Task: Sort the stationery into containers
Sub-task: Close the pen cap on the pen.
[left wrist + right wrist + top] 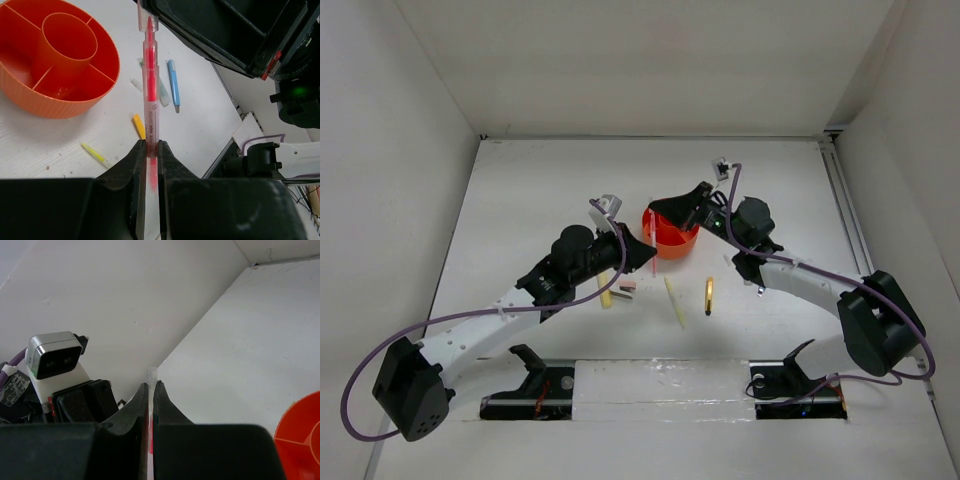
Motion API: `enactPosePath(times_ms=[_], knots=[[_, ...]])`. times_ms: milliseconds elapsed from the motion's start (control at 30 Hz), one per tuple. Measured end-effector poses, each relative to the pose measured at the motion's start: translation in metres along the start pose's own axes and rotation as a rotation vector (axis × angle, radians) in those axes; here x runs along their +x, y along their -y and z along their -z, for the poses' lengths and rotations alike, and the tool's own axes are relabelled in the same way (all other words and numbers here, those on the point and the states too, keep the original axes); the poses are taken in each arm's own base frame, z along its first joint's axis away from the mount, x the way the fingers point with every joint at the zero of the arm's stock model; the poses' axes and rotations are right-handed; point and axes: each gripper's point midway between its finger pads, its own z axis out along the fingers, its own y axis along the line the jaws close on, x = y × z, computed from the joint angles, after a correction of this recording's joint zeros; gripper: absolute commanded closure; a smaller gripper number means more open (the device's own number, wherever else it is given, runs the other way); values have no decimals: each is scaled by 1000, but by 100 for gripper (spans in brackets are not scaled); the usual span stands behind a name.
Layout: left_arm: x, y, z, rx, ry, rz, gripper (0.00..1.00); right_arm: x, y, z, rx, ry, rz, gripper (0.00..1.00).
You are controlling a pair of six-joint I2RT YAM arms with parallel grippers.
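Observation:
A pink highlighter pen point(150, 90) is held at both ends. My left gripper point(151, 145) is shut on its lower barrel. My right gripper point(151, 383) is shut on its clear capped end point(151, 373). In the top view the left gripper point(642, 254) and the right gripper point(667, 212) meet just left of the round orange organiser point(672, 240), with the pen above the table. The organiser point(50, 107) has a central cup and divided compartments that look empty. Its rim also shows in the right wrist view point(300, 435).
On the table in front of the organiser lie a pale yellow marker point(605, 291), a pink-white eraser point(626, 287), a thin yellow pencil point(674, 301) and a gold pen point(708, 295). A blue pen point(173, 85) and a pale green marker point(161, 91) lie beyond the held pen.

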Motion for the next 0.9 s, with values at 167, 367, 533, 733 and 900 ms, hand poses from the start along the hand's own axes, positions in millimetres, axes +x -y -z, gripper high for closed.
enactPosePath(times_ms=[167,367,533,733,900], knots=[[0,-1,0,-7,-1,1,100,1,0,0,2,-1,7,100],[-8,-1,2,-16,33,-2,100,6,0,0,4,-17,11,100],[-8,-2,2,-23,34,-1,100,7,0,-1,6,-15,20,100],[-9,-5,2,-40,38,0,100,8,1,-2,16,-9,44,100],[-12,-4,3,-52,41,10,100,7,-1,-3,33,16,89,100]])
